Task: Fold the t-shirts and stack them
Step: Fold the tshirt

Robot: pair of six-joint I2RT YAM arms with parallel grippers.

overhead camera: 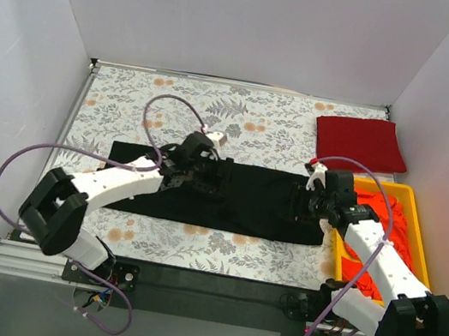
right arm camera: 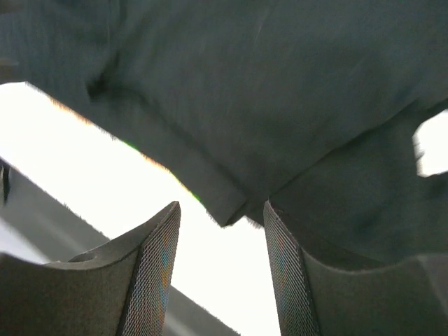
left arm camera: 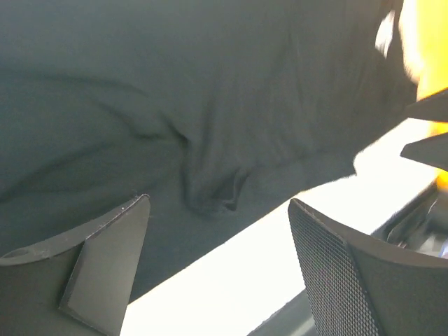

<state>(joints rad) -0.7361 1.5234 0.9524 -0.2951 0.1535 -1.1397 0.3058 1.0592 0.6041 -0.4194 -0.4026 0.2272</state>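
Note:
A black t-shirt (overhead camera: 237,196) lies folded into a long flat strip across the middle of the table. My left gripper (overhead camera: 206,173) hovers over its middle, open and empty; the left wrist view shows the black cloth (left arm camera: 175,105) beyond the spread fingers (left arm camera: 105,259). My right gripper (overhead camera: 304,201) is over the strip's right end, open, with a folded corner of the black cloth (right arm camera: 231,203) just beyond its fingertips (right arm camera: 157,259). A dark red t-shirt (overhead camera: 360,140) lies folded at the back right. Orange-red t-shirts (overhead camera: 388,227) fill the bin.
A yellow plastic bin (overhead camera: 414,201) stands at the right edge beside my right arm. The floral table cover (overhead camera: 217,110) spans the table. White walls close in the back and both sides.

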